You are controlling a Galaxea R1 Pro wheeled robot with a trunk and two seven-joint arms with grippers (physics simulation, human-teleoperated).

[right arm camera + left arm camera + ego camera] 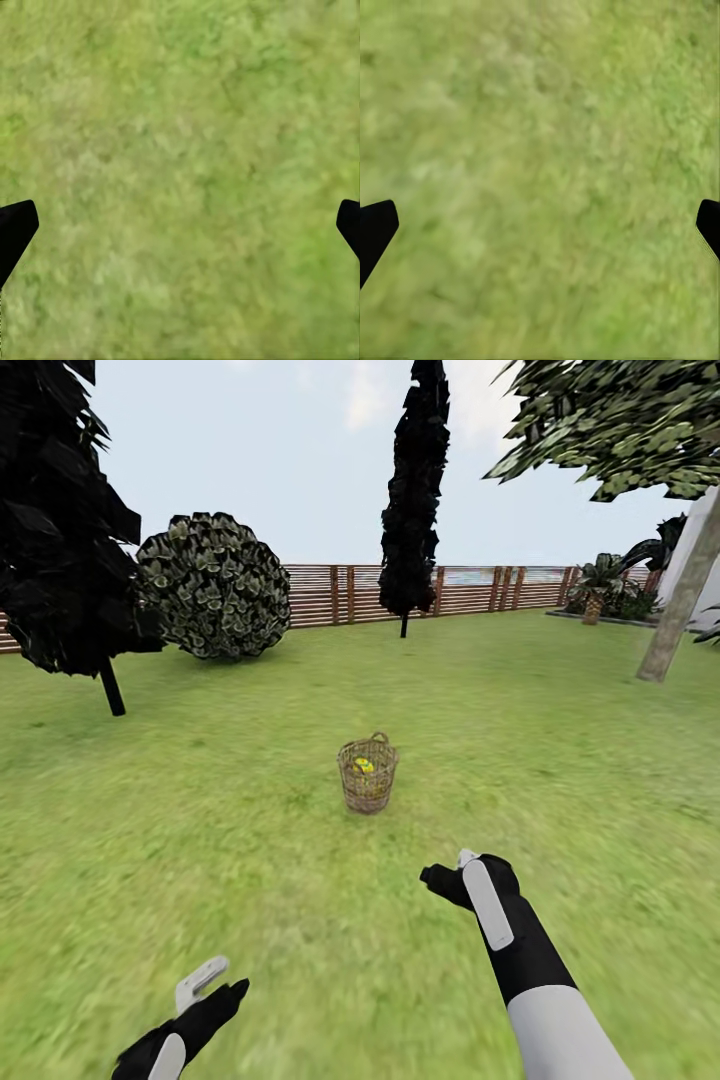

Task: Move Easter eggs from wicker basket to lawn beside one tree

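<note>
- Wicker basket (368,775) stands mid-frame on the lawn (250,860), yellow Easter eggs (364,765) inside.
- Tree (682,600) upper right; wooden fence (460,590), round bush (214,586), dark cypresses behind.
- Left gripper (215,985) and right gripper (450,875) spread wide, empty.

The lawn (560,780) is mottled green with yellowish patches. The wicker basket (367,785) is tan-brown open weave, and a bit of yellow egg (364,765) shows inside. The fence (470,592) has reddish-brown slats. Two narrow trees (414,490) look nearly black, the round bush (213,586) grey-green. The tree (680,605) trunk is pale grey-brown. Both arms are black and white.
</note>
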